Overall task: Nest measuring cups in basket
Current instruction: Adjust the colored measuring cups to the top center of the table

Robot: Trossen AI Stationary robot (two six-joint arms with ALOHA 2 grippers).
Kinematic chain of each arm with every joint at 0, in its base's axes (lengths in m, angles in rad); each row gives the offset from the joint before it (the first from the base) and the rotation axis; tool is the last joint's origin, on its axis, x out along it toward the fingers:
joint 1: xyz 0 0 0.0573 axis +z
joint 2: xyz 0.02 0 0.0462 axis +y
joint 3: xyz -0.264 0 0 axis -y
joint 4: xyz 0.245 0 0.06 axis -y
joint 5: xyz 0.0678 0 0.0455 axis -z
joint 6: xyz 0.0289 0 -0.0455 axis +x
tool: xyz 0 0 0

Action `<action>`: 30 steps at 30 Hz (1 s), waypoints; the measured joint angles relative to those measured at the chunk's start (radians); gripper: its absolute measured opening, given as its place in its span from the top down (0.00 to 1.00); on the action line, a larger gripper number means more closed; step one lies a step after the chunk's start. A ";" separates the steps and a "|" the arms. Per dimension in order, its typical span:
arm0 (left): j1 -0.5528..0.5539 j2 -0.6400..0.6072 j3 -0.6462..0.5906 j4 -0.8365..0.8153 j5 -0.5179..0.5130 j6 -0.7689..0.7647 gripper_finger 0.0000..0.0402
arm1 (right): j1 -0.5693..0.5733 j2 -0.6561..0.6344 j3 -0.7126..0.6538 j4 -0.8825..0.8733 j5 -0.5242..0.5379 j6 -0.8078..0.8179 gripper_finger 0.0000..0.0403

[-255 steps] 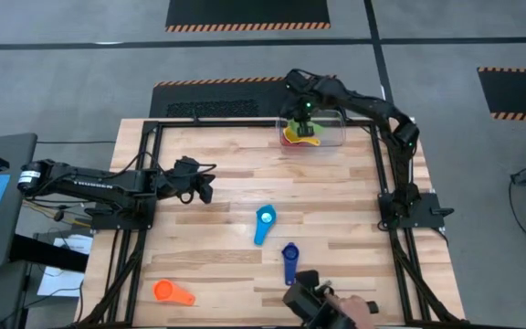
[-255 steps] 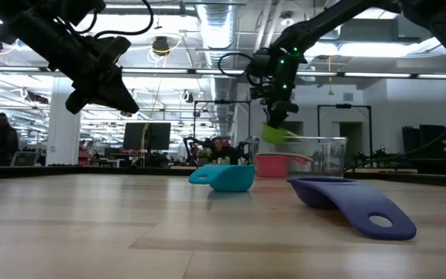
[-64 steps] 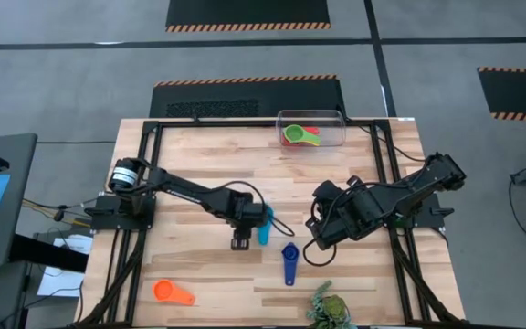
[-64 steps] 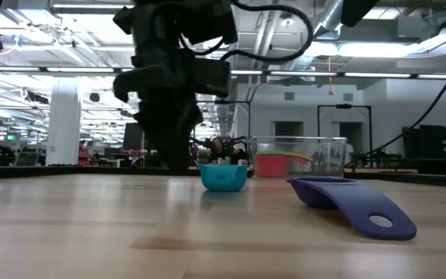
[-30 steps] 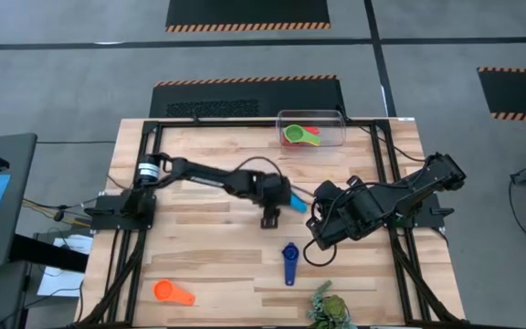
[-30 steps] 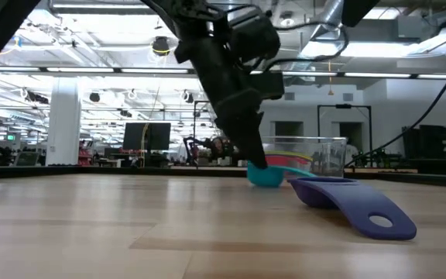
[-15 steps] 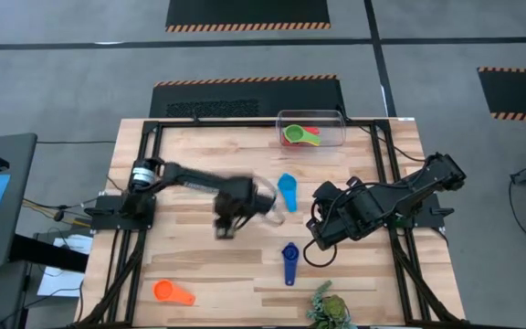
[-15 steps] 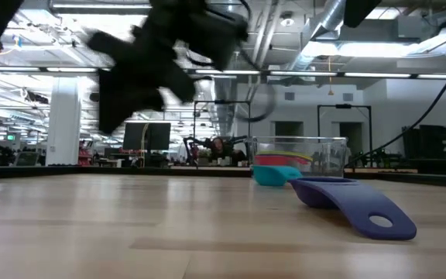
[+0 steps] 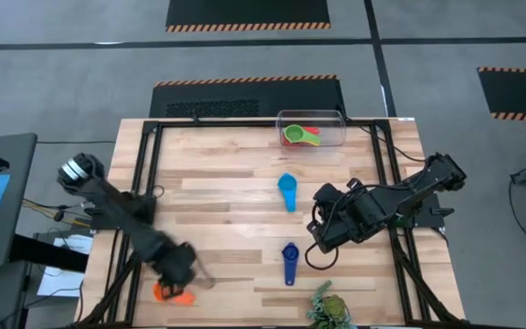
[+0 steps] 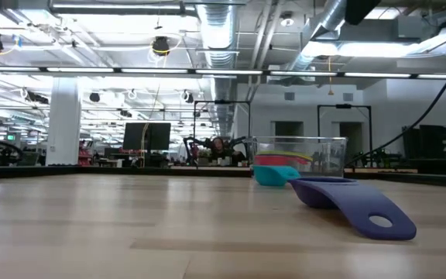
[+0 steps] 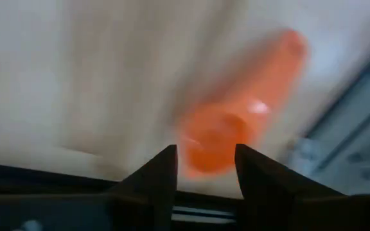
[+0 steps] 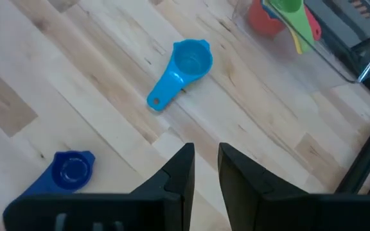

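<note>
The desk (image 9: pixel 217 164) carries the clear basket (image 9: pixel 334 119) at its far edge, holding green, yellow and red cups. The left gripper (image 9: pixel 179 274) hangs over the orange cup (image 9: pixel 173 293) at the near left corner, fingers (image 11: pixel 162 176) apart, empty; the right gripper (image 9: pixel 322 233) waits mid-right, fingers narrowly parted, empty. The light blue cup (image 9: pixel 288 190) lies mid-desk and the dark blue cup (image 9: pixel 289 260) nearer the front, well apart.

My two dark, jointed arms and their black fingers

My left arm (image 9: pixel 117 215) is matte black, with a pale round cap at its upper joint and thin black cables trailing along it. My right arm (image 9: pixel 386 203) is equally black and chunky, with looping cable. My left gripper (image 11: pixel 204 168) and right gripper (image 12: pixel 203 168) each end in two flat, dark, tapered fingers.
</note>
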 joint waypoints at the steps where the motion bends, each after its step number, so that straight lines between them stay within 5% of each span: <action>1: -0.047 -0.012 -0.005 0.047 -0.012 -0.082 0.66 | -0.005 0.000 0.000 0.001 0.000 0.000 0.77; 9: -0.295 0.022 -0.001 0.103 0.012 -0.402 0.90 | -0.041 0.000 0.000 0.002 0.000 0.000 0.77; 11: -0.322 0.043 -0.001 0.118 0.011 -0.425 0.97 | -0.045 0.000 0.000 0.002 0.000 0.000 0.77; 19: -0.336 0.168 0.000 0.164 0.063 -0.350 1.00 | -0.048 0.000 0.000 0.021 0.000 0.000 0.77; 23: -0.236 0.225 0.000 0.134 -0.058 -0.199 1.00 | -0.047 0.000 0.000 0.031 0.000 0.001 0.77; 27: 0.007 0.243 -0.001 0.066 -0.220 0.027 1.00 | -0.050 0.000 0.000 0.035 0.000 0.001 0.77; 30: 0.140 0.225 -0.002 0.070 -0.216 0.133 1.00 | -0.055 0.000 0.000 0.038 -0.003 0.001 0.77</action>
